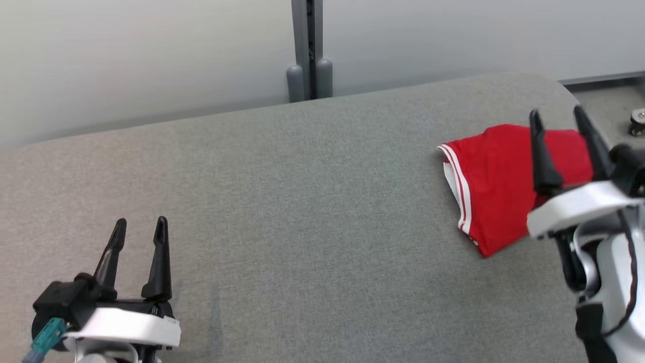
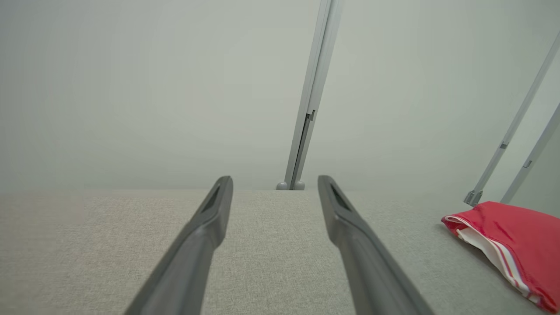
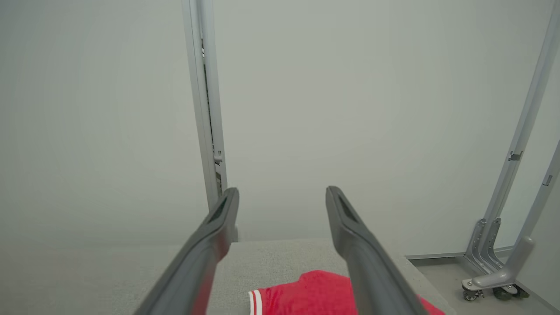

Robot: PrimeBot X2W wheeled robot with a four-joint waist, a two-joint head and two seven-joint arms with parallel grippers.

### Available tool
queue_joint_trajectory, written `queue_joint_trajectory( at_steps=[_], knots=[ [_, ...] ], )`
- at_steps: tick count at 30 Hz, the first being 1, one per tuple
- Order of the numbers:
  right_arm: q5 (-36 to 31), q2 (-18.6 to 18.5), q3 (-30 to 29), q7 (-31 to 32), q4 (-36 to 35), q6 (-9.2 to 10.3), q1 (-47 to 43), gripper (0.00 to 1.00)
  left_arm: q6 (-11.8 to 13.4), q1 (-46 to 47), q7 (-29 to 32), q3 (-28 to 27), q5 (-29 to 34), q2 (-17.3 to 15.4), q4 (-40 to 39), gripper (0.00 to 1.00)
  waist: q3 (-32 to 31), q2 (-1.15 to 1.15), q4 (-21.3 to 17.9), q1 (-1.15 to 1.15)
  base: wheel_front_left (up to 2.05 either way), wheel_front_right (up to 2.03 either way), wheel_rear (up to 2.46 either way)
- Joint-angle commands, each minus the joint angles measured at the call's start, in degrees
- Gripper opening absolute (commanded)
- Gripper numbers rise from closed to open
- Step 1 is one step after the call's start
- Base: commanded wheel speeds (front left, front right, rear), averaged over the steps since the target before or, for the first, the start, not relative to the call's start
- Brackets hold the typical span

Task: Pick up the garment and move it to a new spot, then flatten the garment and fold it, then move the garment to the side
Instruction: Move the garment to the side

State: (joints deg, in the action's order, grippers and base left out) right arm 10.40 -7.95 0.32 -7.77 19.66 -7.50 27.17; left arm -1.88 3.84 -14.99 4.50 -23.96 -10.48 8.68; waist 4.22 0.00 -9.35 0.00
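Head view shows a wide grey cloth-covered table (image 1: 302,201) running across the frame, with a pale wall behind it and a grey upright post (image 1: 308,50) at its far edge. The red garment (image 1: 494,186), trimmed with white stripes along one hem, lies folded near the table's far right corner. The right end effector (image 1: 557,113) overlaps the garment in this view, its fingers spread wide with nothing between them; from the right wrist view the garment (image 3: 306,293) lies low between the fingers. The left end effector (image 1: 141,224) sits at the lower left over bare table, well apart from the garment, also spread wide and holding nothing.
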Motion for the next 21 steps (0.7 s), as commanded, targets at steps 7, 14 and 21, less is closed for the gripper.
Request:
queue_joint_trajectory(
  at_steps=[7,14,21],
  knots=[
    [6.21,-0.60,4.98,-0.50,-5.54,0.01,-10.91,1.00,0.35,-4.05,-0.20,-2.27,-0.54,1.26,-0.59,1.00,-3.26,0.00,2.78,0.00,0.00,0.00,0.00],
    [8.06,-0.21,6.24,-3.04,-4.48,0.00,-17.08,1.00,-0.07,-6.13,-0.14,-3.88,1.30,3.20,-1.03,1.00,-4.66,0.00,4.53,0.00,0.00,0.00,0.00],
    [6.08,1.27,6.91,-5.42,-3.37,0.00,-19.74,1.00,0.48,-7.18,-0.15,-5.83,3.88,4.76,0.31,1.00,-5.41,0.00,4.93,0.00,0.00,0.00,0.00]
  ],
)
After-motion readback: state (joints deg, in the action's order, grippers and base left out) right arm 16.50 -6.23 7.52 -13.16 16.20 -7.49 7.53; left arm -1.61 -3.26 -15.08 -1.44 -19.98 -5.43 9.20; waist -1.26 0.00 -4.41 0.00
